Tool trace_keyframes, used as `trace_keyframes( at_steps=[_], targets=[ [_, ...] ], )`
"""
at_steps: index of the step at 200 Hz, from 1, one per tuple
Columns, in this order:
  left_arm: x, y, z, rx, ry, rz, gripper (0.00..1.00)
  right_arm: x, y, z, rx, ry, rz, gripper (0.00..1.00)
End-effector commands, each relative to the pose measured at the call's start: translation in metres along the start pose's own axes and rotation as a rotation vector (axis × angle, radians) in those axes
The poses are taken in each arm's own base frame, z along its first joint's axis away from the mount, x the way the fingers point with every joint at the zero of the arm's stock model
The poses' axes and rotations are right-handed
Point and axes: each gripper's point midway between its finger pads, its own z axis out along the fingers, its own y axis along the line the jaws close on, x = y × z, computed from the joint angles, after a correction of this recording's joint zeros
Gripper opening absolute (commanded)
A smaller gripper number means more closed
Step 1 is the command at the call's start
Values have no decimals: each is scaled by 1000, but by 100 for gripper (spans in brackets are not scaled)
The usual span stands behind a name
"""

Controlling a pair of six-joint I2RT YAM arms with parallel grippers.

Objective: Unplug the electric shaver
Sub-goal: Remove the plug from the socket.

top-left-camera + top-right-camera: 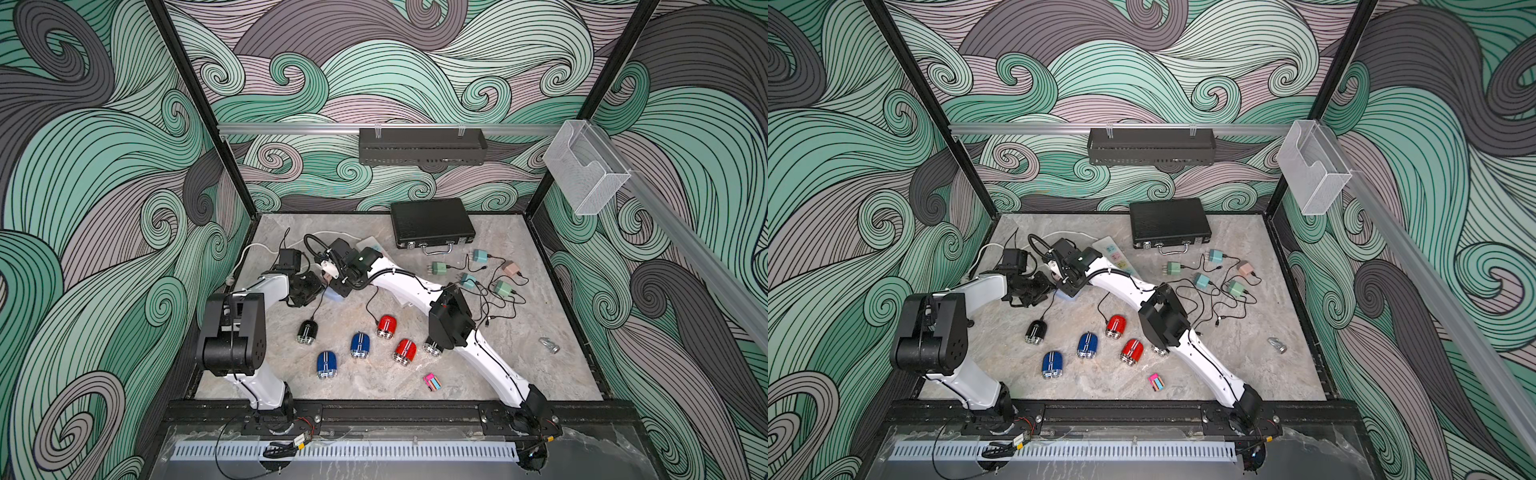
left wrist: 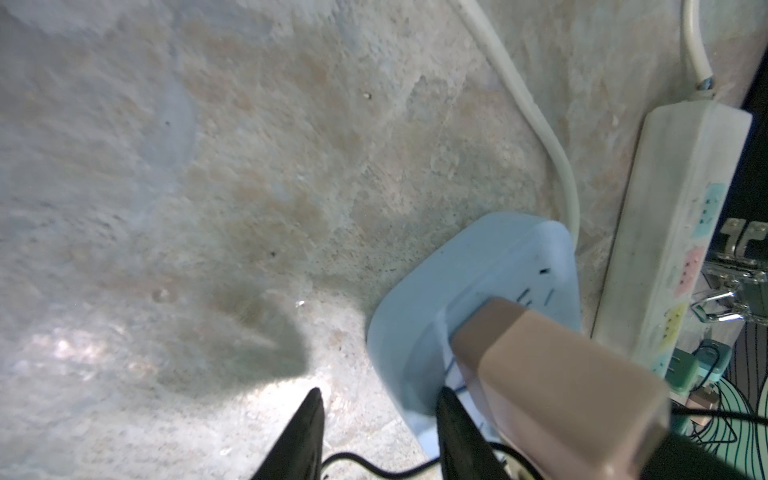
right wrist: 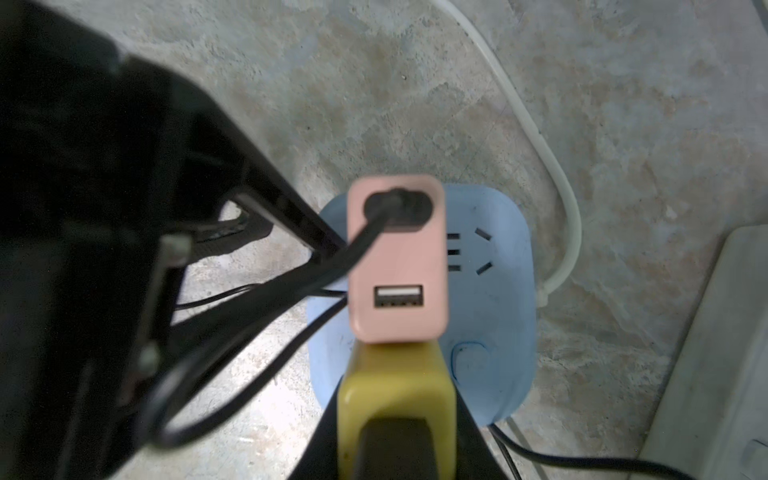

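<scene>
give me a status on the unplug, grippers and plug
Right gripper clamped on yellow adapter; left gripper open, one finger at edge of blue socket block. Adapter seated in block, not yet out. Black cable loops beside it.

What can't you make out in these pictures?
- Adapter prongs: both wrist views, its body covers them; seated or loose, unclear.
- Socket: both top views, left arm and right arm cover most.
- One shaver: both top views, right arm hides all but its head.
- Cable: right wrist view, blurred close up.
</scene>
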Motion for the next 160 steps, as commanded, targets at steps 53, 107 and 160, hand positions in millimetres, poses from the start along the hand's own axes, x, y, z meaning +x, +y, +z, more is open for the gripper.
trace_keyframes(
  at_steps=[53,107,160],
  targets=[
    [30,41,10,-159,93,-10,43,-26,-9,-46,18,-83,15,18],
    [25,32,-1,-133,65,-1,43,-29,-14,-79,54,-111,52,18],
    [14,19,-24,-114,10,25,44,-37,-22,-149,85,-218,121,18]
  ],
)
